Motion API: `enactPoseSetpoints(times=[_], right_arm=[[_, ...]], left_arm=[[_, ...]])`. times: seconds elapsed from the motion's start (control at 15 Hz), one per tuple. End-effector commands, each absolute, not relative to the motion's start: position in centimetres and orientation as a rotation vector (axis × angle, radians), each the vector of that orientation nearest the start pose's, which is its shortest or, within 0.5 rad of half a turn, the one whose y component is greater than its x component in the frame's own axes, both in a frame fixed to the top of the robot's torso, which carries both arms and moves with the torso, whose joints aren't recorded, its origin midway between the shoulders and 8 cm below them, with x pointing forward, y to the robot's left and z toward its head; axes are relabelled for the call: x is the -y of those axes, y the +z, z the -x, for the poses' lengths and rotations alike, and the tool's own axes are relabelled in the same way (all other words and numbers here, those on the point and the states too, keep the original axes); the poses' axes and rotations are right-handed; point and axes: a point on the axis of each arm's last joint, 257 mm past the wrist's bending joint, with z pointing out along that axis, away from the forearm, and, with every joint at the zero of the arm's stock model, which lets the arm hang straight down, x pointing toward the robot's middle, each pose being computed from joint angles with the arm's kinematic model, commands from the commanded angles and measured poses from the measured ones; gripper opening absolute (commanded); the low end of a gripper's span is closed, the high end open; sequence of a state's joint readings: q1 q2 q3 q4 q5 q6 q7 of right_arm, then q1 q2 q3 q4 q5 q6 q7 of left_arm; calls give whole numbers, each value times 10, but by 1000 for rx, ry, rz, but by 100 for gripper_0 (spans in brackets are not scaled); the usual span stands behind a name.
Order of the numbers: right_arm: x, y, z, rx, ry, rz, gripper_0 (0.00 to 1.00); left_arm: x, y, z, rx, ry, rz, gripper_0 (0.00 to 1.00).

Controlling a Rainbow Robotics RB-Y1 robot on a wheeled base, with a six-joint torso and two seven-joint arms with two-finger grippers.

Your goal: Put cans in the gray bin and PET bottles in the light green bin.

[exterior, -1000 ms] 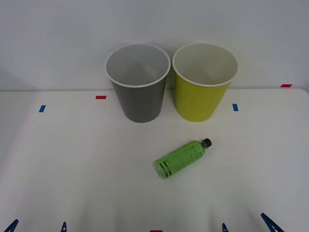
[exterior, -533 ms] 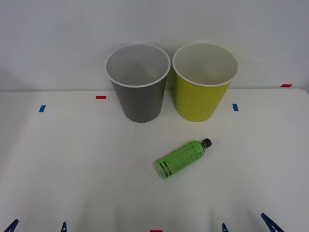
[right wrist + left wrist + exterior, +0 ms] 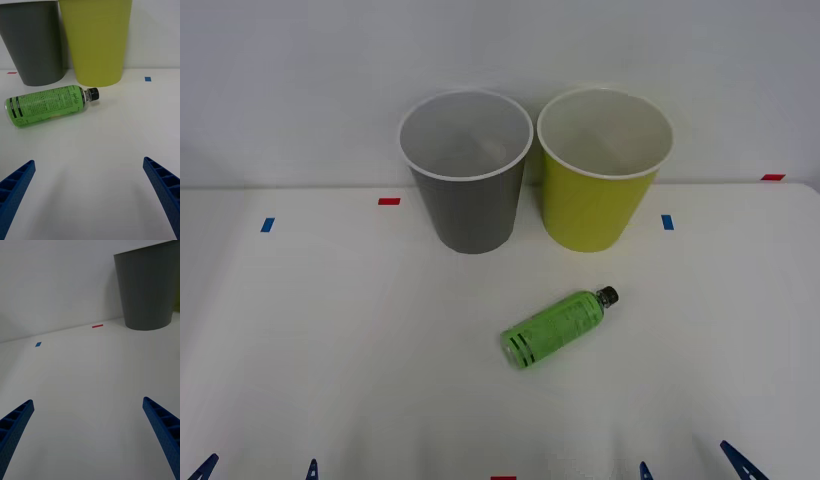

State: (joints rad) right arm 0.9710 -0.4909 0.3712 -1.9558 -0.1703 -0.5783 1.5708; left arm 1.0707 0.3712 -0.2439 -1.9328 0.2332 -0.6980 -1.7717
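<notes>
Since nothing has shifted over the last second, the small clear green-labelled plastic bottle (image 3: pixel 559 328) lies unpicked on the white bench (image 3: pixel 330 350) near the yellow-green plastic bin (image 3: pixel 600 170), right of the dark gray plastic bin (image 3: pixel 467 170), both claws, left claw (image 3: pixel 88 435) and right claw (image 3: pixel 88 195), wide open and empty.

Overhead front, low wrists — shared gray bin (image 3: pixel 468 185)

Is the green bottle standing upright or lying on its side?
Lying on its side. The bottle rests lengthwise on the table, cap pointing toward the light green bin.
</notes>
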Motion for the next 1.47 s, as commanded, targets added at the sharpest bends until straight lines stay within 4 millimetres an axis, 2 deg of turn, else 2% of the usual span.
enactPoseSetpoints(times=[0.07,1.2,1.27,1.47], right_arm=[[215,-290,-215,-1670,184,157,100],[215,-290,-215,-1670,184,157,100],[220,-306,-214,-1703,166,143,100],[228,-294,-223,-1664,108,114,100]], left_arm=[[-283,-274,-199,-1606,148,-122,100],[-283,-274,-199,-1606,148,-122,100],[-283,-274,-199,-1606,148,-122,100],[-283,-274,-199,-1606,148,-122,100]])
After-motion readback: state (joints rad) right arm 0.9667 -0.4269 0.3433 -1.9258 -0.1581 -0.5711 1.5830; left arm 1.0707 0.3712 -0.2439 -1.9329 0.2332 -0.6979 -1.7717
